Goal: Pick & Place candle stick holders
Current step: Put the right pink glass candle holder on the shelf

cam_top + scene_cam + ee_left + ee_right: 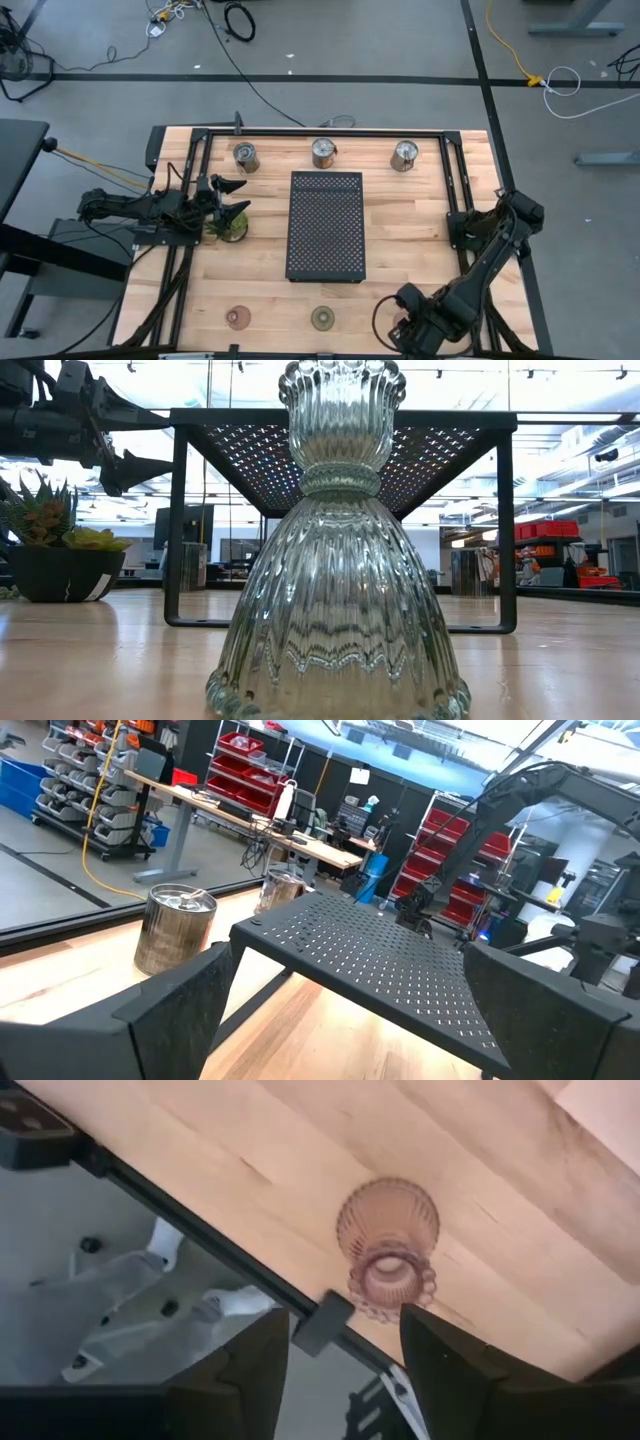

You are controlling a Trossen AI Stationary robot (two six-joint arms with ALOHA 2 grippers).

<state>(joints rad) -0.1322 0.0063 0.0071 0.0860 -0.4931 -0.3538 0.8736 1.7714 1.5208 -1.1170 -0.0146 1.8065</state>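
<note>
Three silver cups (pixel 245 156) (pixel 324 153) (pixel 405 155) stand in a row at the table's far side. A pink disc holder (pixel 237 317) and an olive-green one (pixel 322 318) stand near the front edge. The olive-green one fills the low view (pixel 340 550). The brownish-pink ribbed holder (pixel 388 1250) stands upright on the wood at the near right. My right gripper (pixel 343 1320) is open above it, with its fingers apart and clear of it. My left gripper (pixel 243 197) is open and empty above the plant (pixel 228 226), left of the black tray (pixel 326 225).
The black perforated tray stands on legs in the table's middle (pixel 345 450). A black metal frame (pixel 320 131) runs along the table's edges, and its bar (pixel 200 1230) lies close beside the brownish-pink holder. The potted plant (pixel 60 555) sits under my left gripper.
</note>
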